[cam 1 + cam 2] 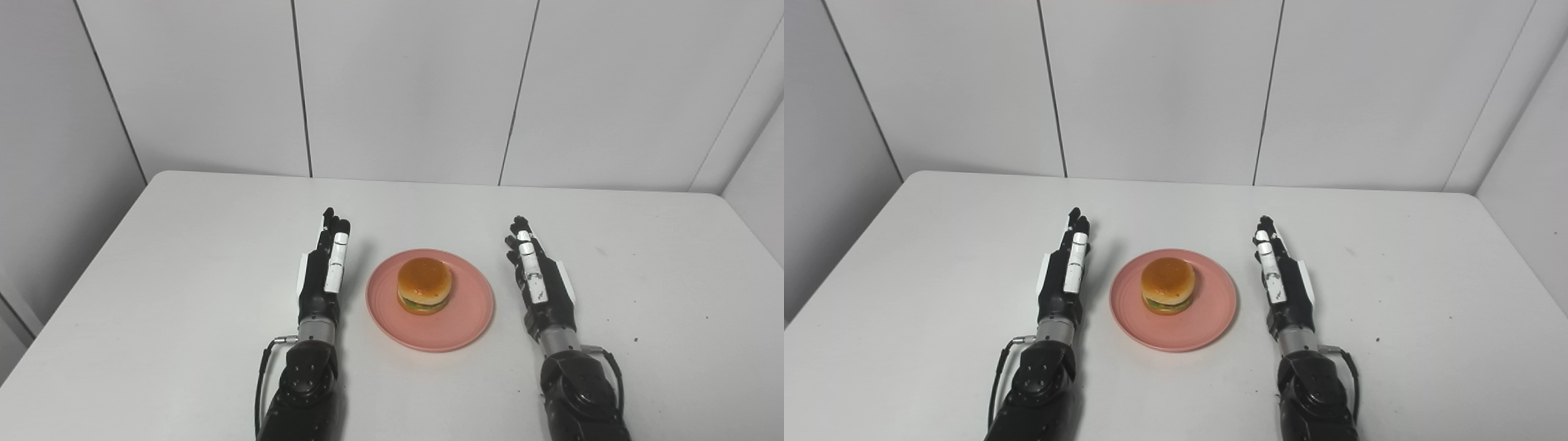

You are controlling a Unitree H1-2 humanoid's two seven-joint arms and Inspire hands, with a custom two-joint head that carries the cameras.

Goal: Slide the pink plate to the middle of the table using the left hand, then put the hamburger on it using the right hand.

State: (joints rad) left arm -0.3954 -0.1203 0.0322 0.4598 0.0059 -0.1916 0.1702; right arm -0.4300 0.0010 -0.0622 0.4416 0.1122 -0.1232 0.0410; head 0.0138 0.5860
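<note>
Pink plate (430,299) sits mid-table (184,257) between the hands with the hamburger (424,285) resting on it, apparently nothing left to move; left hand (323,273) and right hand (539,278) flank it, empty, fingers extended.

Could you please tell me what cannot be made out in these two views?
- Both views: the hamburger hides the pink plate beneath it.
- Both views: forearms are cut off by the bottom edge.
- Both views: the palms of the edge-on left hand and right hand are hidden.
</note>
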